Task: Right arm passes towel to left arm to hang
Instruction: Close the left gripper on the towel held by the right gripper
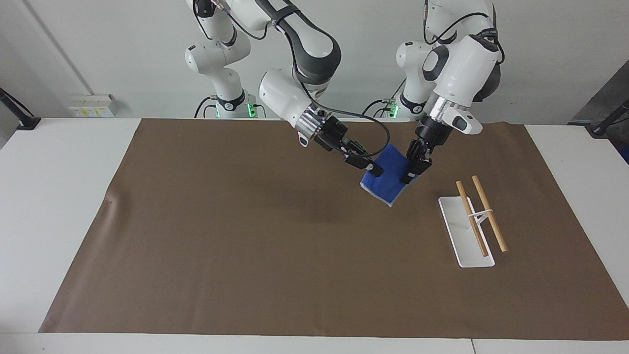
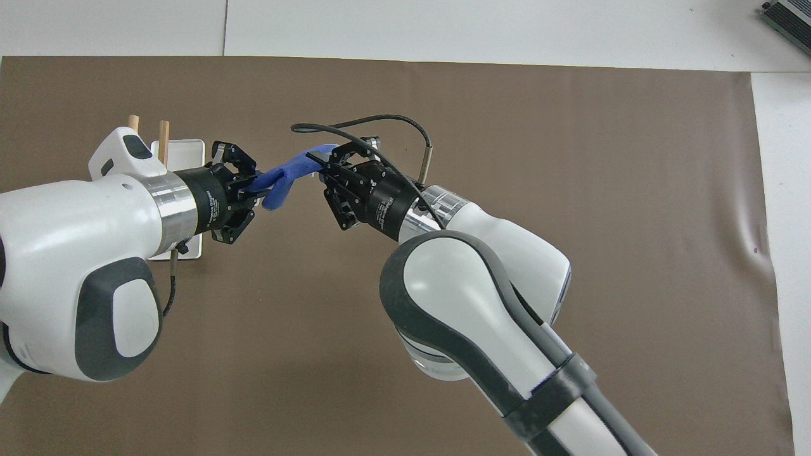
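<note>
The blue towel hangs in the air over the brown mat, stretched between both grippers. My right gripper, on the arm with the looping black cable, is shut on the towel's edge toward the right arm's end. My left gripper has its fingertips closing on the other edge. From overhead the towel runs as a thin blue band from the left gripper to the right gripper.
A white rack base with two wooden rods stands on the mat toward the left arm's end, partly under the left wrist in the overhead view. The brown mat covers most of the white table.
</note>
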You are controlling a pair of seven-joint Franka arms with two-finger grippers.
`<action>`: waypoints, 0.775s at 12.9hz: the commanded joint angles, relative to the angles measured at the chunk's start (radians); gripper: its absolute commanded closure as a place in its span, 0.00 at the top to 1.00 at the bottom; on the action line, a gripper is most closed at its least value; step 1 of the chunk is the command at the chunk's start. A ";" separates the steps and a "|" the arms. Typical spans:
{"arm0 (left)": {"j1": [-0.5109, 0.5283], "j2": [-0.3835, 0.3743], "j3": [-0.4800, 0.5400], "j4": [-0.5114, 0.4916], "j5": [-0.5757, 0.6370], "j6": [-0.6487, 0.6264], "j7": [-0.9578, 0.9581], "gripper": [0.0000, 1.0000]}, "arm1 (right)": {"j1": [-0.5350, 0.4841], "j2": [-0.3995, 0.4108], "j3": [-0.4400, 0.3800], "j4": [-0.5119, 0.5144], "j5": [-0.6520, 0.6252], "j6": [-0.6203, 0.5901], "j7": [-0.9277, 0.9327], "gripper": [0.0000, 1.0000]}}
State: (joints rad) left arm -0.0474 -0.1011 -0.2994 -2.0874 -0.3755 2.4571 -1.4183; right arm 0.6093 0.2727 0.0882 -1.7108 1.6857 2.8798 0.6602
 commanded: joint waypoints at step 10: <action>0.009 0.014 0.006 -0.004 -0.017 0.045 0.108 0.00 | -0.019 0.014 -0.001 0.020 0.005 0.016 -0.040 0.44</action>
State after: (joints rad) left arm -0.0447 -0.0929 -0.2943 -2.0874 -0.3755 2.4726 -1.3675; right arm 0.6017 0.2731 0.0841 -1.7093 1.6857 2.8810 0.6563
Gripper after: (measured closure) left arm 0.978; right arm 0.762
